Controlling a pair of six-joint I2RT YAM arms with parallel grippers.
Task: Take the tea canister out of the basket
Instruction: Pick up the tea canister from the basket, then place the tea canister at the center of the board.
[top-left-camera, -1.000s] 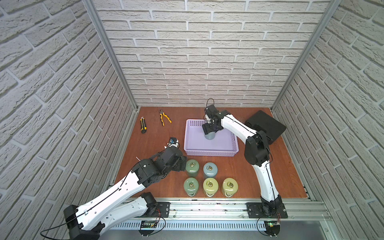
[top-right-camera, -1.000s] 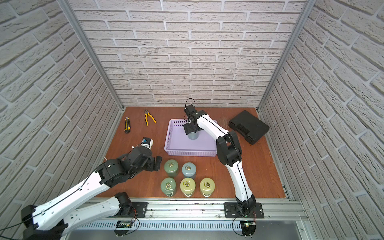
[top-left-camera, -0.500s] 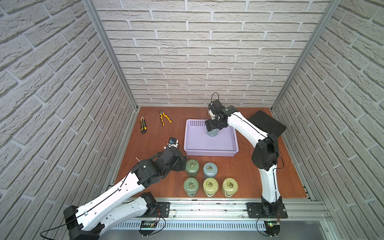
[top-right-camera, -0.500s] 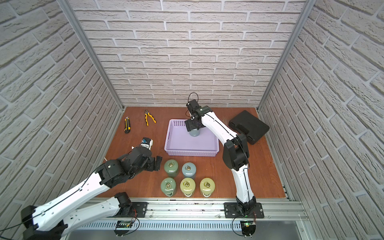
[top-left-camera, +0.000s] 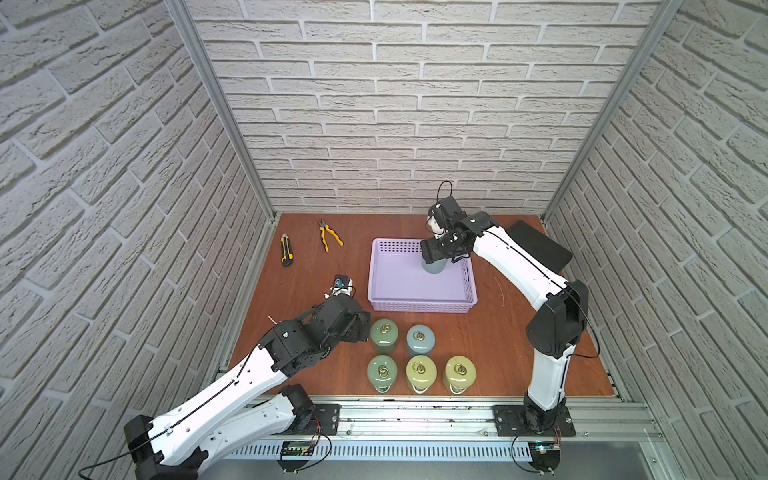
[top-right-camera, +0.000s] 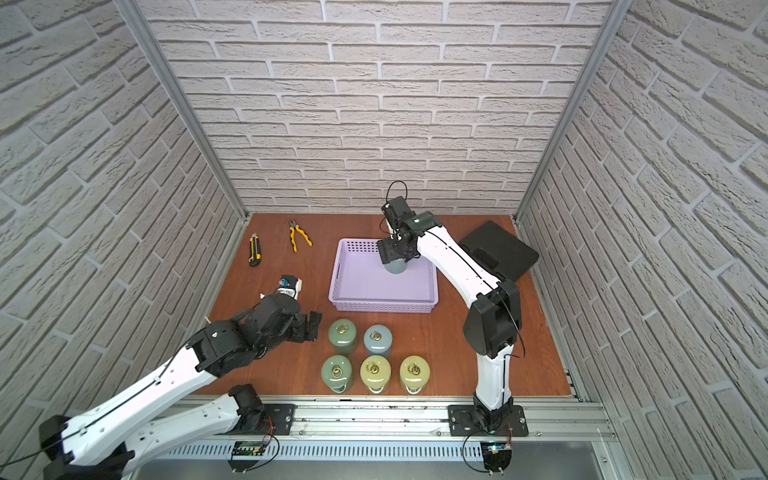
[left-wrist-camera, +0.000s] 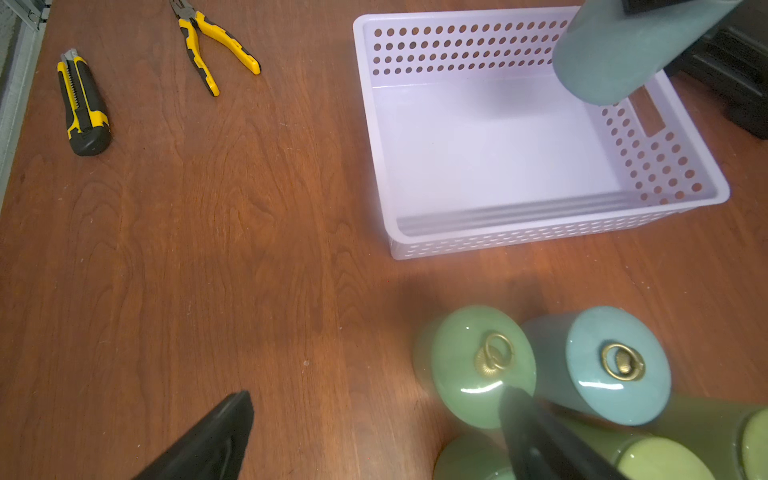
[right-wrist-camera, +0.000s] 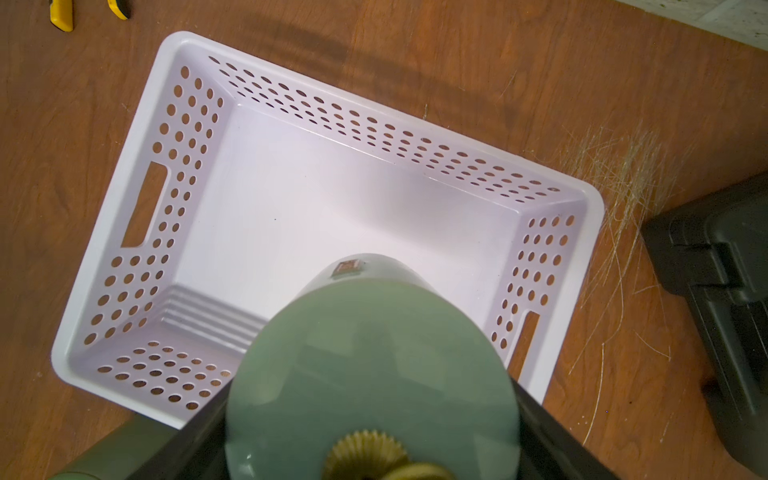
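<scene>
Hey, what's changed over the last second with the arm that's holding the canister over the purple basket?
The right gripper, shut on the tea canister, lifted it and moved it a little to the right; it now hangs over the basket, right of centre toward the back. Nothing was grabbed or released. The left gripper, open, the five canisters on the table and the basket have not moved.

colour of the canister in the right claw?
Muted blue-green. The canister shows best in the right wrist view.

right tool (top-left-camera: 433, 254) covers tea canister (top-left-camera: 434, 267) top from above.
</scene>
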